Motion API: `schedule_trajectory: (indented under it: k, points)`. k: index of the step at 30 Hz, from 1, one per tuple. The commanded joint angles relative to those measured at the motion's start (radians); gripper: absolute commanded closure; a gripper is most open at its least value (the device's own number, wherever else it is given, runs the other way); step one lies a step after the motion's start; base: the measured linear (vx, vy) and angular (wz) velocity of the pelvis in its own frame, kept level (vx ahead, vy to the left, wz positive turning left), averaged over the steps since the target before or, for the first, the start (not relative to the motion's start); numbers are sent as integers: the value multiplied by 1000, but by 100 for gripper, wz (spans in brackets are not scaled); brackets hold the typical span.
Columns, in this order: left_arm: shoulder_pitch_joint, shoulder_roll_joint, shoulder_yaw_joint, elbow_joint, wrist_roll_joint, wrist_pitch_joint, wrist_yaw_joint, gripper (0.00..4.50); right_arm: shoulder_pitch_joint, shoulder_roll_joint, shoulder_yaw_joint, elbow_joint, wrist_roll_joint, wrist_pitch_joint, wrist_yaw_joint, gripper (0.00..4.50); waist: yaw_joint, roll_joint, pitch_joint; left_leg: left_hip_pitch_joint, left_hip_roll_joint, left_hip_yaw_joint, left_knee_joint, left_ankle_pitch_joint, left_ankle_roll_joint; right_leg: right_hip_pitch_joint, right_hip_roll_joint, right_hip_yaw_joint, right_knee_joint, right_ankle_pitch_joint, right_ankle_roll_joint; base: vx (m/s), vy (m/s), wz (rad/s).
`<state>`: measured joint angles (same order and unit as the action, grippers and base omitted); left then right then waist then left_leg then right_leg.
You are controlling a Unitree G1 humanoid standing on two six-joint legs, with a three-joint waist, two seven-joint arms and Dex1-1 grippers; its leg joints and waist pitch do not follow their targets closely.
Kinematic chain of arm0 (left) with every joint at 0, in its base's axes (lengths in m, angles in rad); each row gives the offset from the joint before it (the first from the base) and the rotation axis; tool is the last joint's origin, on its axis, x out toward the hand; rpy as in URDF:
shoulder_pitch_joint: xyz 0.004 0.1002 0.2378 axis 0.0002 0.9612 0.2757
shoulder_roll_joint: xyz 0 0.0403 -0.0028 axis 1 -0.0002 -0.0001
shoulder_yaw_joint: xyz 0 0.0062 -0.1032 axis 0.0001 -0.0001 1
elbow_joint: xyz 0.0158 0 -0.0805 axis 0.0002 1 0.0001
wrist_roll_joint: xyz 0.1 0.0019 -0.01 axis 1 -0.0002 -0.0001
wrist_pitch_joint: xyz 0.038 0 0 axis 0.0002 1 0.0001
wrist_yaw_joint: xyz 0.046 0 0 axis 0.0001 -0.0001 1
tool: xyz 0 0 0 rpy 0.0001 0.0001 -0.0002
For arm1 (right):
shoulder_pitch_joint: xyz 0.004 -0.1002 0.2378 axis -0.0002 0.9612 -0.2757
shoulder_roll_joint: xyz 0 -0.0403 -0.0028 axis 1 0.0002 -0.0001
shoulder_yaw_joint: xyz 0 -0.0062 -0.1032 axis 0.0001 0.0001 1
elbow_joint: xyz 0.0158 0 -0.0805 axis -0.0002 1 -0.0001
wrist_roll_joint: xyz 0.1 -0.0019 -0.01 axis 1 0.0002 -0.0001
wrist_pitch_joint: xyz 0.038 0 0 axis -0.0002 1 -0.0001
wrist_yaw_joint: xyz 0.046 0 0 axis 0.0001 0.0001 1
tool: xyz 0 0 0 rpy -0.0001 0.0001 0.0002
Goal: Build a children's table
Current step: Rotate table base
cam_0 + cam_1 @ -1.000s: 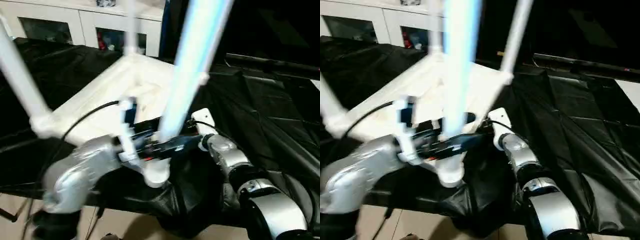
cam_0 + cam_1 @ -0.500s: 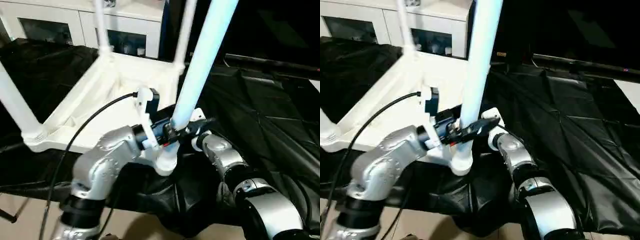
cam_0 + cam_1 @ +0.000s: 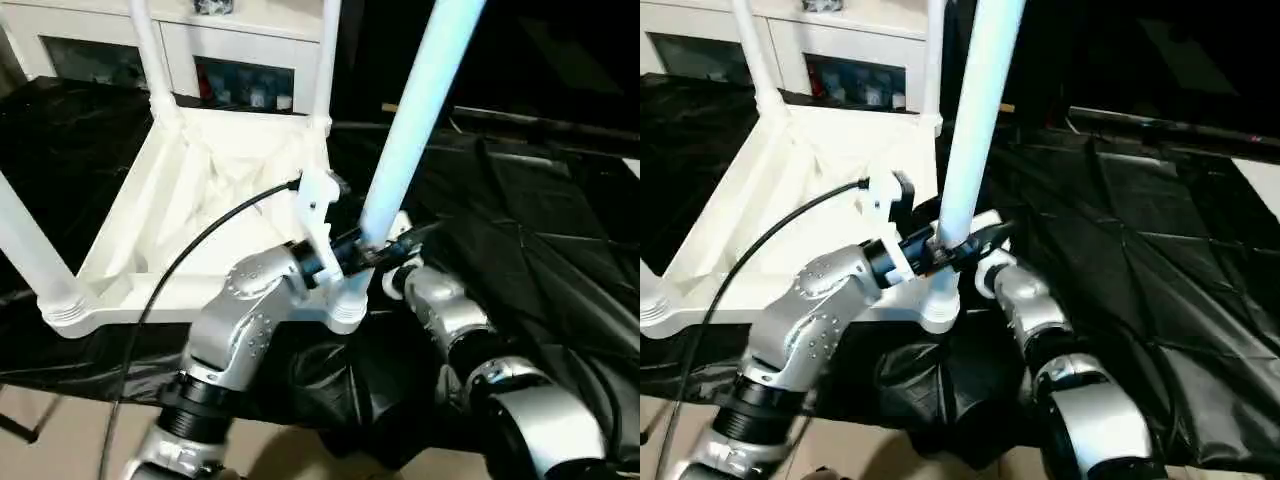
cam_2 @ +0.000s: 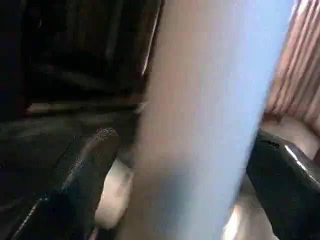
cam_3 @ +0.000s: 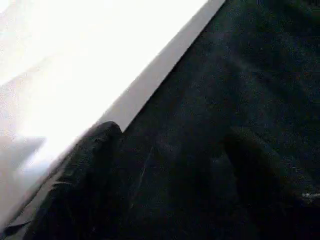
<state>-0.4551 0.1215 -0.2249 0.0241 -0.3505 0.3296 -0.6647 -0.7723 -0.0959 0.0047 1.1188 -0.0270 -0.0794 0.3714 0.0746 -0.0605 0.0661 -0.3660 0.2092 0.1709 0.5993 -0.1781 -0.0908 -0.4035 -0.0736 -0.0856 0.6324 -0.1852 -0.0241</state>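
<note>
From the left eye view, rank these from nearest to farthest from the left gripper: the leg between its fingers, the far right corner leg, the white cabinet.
1. Leg between its fingers, at the left gripper, near right corner.
2. Far right corner leg, behind.
3. White cabinet, farthest back.

From the head, our 2 eye views look down, sharing the upturned white plastic table [image 3: 200, 220]; both wrist views sit very close, the left against a pale tube leg [image 4: 200, 125].
</note>
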Motion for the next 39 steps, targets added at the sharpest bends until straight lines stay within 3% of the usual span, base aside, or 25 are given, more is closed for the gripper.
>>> schedule_trajectory:
  k: [1, 3, 4, 7, 9, 14, 15, 16, 17, 20, 21, 22, 24, 25, 28, 31, 32, 33, 34, 36, 37, 39]
  points:
    - [-1, 37, -6, 9, 23, -2, -59, 3, -9, -42, -24, -19, 15, -10, 7, 80, 12, 17, -76, 12, 21, -2, -68, -197, -2, 55, -65, 53, -71, -164, -177, 0, 0, 0]
    - [17, 97, -13, 7, 0, 14, -154, 3, -3, -77, -23, -35, 7, -7, 33, 80, 18, 20, -77, 13, 22, 0, -68, -179, -6, 54, -64, 53, -67, -136, -187, 0, 0, 0]
    - [31, 154, -21, 19, 4, 5, -216, 3, 8, -112, -17, -56, 1, -5, 74, 80, 19, 27, -79, 12, 21, -1, -67, -170, -9, 55, -62, 54, -61, -105, -195, 0, 0, 0]
    - [37, 203, -33, 47, 26, -18, -263, 3, 22, -140, -14, -85, 8, -4, 141, 80, 18, 28, -78, 12, 20, 2, -68, -176, -2, 56, -60, 54, -62, -80, -211, 0, 0, 0]
    - [33, 270, -51, 118, 61, -69, -345, 20, 57, -196, 10, -156, 8, 2, 262, 80, 20, 26, -77, 14, 20, 2, -67, -189, 5, 58, -62, 55, -66, -94, -209, 0, 0, 0]
    - [-1, 334, -93, 231, 126, -129, -409, 42, 109, -266, 55, -260, 1, -5, 377, 80, 19, 28, -76, 15, 19, 1, -69, -212, 5, 60, -61, 55, -74, -148, -194, 0, 0, 0]
    - [-31, 351, -114, 322, 166, -172, -435, 70, 146, -311, 74, -340, 15, 12, 460, 80, 20, 35, -75, 13, 18, -1, -70, -217, 4, 60, -62, 55, -76, -167, -195, 0, 0, 0]
    - [-52, 360, -127, 387, 198, -209, -446, 70, 172, -340, 81, -400, 22, 26, 507, 80, 23, 34, -76, 16, 17, 1, -66, -223, 11, 60, -60, 56, -78, -173, -185, 0, 0, 0]
    - [-64, 364, -133, 417, 216, -222, -441, 70, 187, -353, 83, -435, 30, 38, 530, 80, 23, 40, -76, 11, 18, -2, -68, -219, 15, 64, -61, 56, -77, -172, -181, 0, 0, 0]
    - [-87, 366, -139, 470, 237, -236, -440, 103, 216, -379, 84, -511, 49, 68, 583, 80, 24, 34, -77, 9, 17, -2, -67, -209, 24, 64, -62, 55, -80, -187, -178, 0, 0, 0]
    - [-100, 366, -140, 498, 241, -244, -456, 103, 249, -409, 96, -596, 83, 129, 661, 80, 25, 41, -78, 7, 19, -3, -66, -198, 26, 64, -66, 54, -78, -177, -193, 0, 0, 0]
    - [-100, 366, -140, 498, 241, -244, -456, 115, 249, -409, 96, -596, 83, 129, 661, 80, 25, 41, -78, 7, 19, -3, -66, -198, 26, 64, -66, 54, -78, -177, -193, 0, 0, 0]
    - [-128, 363, -144, 549, 247, -258, -490, 126, 318, -472, 131, -755, 146, 217, 795, 80, 36, 41, -79, 10, 23, -3, -65, -197, 55, 66, -63, 53, -79, -169, -192, 0, 0, 0]
    - [-133, 362, -146, 556, 248, -258, -495, 126, 324, -475, 135, -767, 150, 223, 801, 80, 37, 40, -77, 7, 24, -3, -66, -194, 58, 65, -63, 53, -79, -167, -193, 0, 0, 0]
    - [-159, 352, -144, 618, 255, -291, -525, 163, 347, -487, 144, -824, 161, 265, 818, 80, 39, 43, -76, 8, 20, -4, -67, -211, 47, 61, -67, 51, -87, -219, -193, 0, 0, 0]
    - [-172, 347, -140, 646, 252, -293, -553, 166, 364, -496, 151, -862, 176, 292, 836, 80, 44, 41, -76, 12, 23, -4, -68, -233, 33, 58, -71, 52, -91, -272, -178, 0, 0, 0]
    - [-174, 346, -137, 650, 250, -290, -557, 192, 368, -496, 151, -868, 177, 297, 839, 80, 45, 41, -76, 13, 24, -5, -68, -235, 30, 57, -73, 52, -90, -275, -179, 0, 0, 0]
    - [-179, 344, -131, 665, 247, -293, -567, 204, 380, -502, 153, -895, 182, 321, 844, 80, 47, 50, -76, 14, 25, -6, -69, -239, 26, 56, -72, 52, -91, -271, -183, 0, 0, 0]
    - [-179, 344, -131, 665, 247, -293, -567, 207, 380, -502, 153, -895, 182, 321, 844, 80, 49, 45, -75, 13, 24, -6, -70, -239, 26, 58, -72, 52, -92, -265, -179, 0, 0, 0]
    - [-189, 344, -127, 690, 244, -290, -597, 208, 406, -514, 158, -954, 201, 380, 854, 80, 51, 50, -77, 12, 25, -7, -70, -233, 25, 59, -71, 52, -89, -245, -182, 0, 0, 0]
    - [-191, 345, -129, 695, 246, -289, -602, 220, 412, -516, 159, -966, 209, 393, 858, 53, 52, 52, -77, 12, 24, -7, -71, -234, 25, 59, -70, 51, -90, -241, -184, 0, 0, 0]
    - [-200, 345, -131, 718, 258, -299, -613, 248, 422, -518, 160, -987, 218, 415, 859, 47, 55, 53, -77, 12, 24, -7, -70, -235, 27, 60, -71, 51, -89, -231, -187, 0, 0, 0]
